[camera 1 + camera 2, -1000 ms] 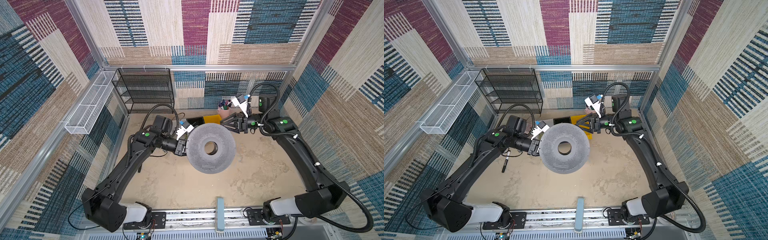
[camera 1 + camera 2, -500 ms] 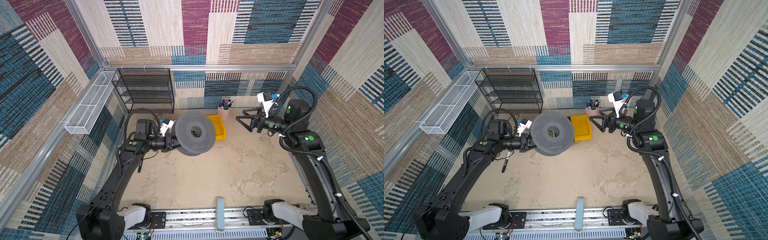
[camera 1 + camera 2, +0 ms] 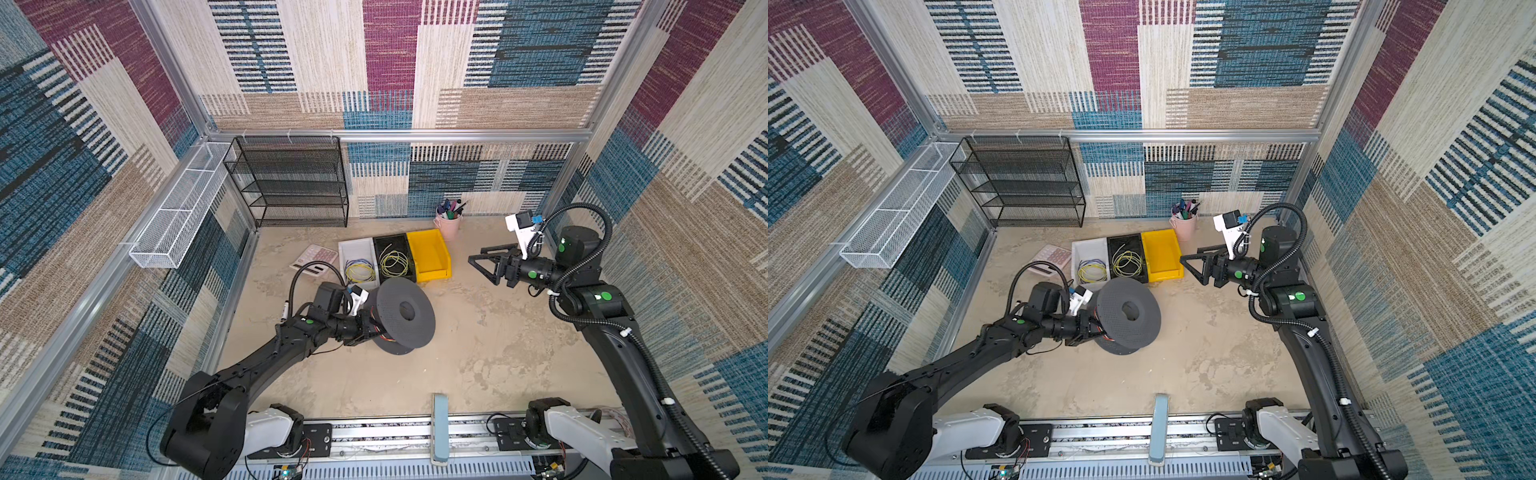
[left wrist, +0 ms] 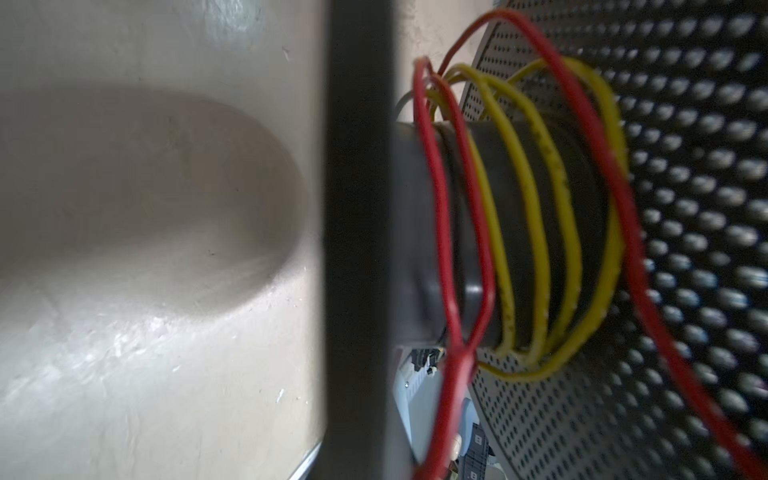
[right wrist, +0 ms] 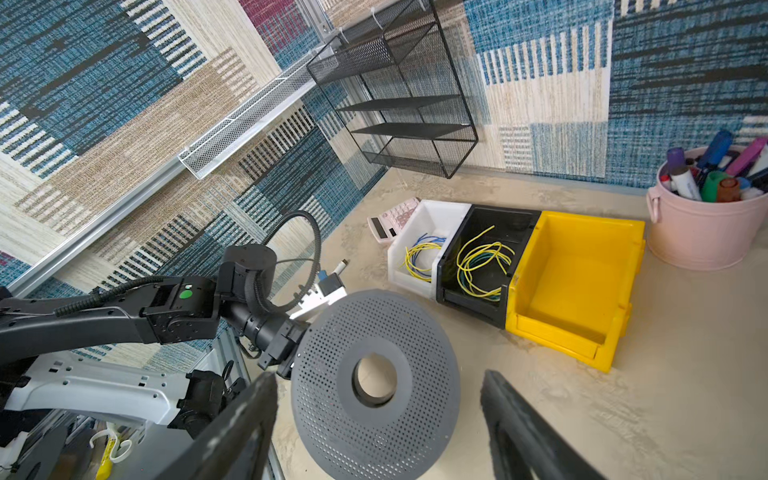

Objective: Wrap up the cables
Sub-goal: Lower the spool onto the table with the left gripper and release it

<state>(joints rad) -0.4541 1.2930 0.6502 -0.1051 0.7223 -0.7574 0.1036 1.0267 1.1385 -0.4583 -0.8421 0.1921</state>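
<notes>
Jaws: L gripper (image 3: pixel 365 328) is clamped on the near flange of the grey spool (image 3: pixel 405 311), which was up high a sec ago and is now low over the table (image 3: pixel 478 353) and tilted. The red-orange wire (image 4: pixel 440 208) sits in loose turns round the hub beside a yellow wire (image 4: pixel 536 232). R gripper (image 3: pixel 478 255) was at the spool rim and has backed well off, fingers spread w/ nothing between them. Reads as winding done or paused — red loops look slack and could spring off; bins (image 3: pixel 430 253) behind hold the other coils.
</notes>
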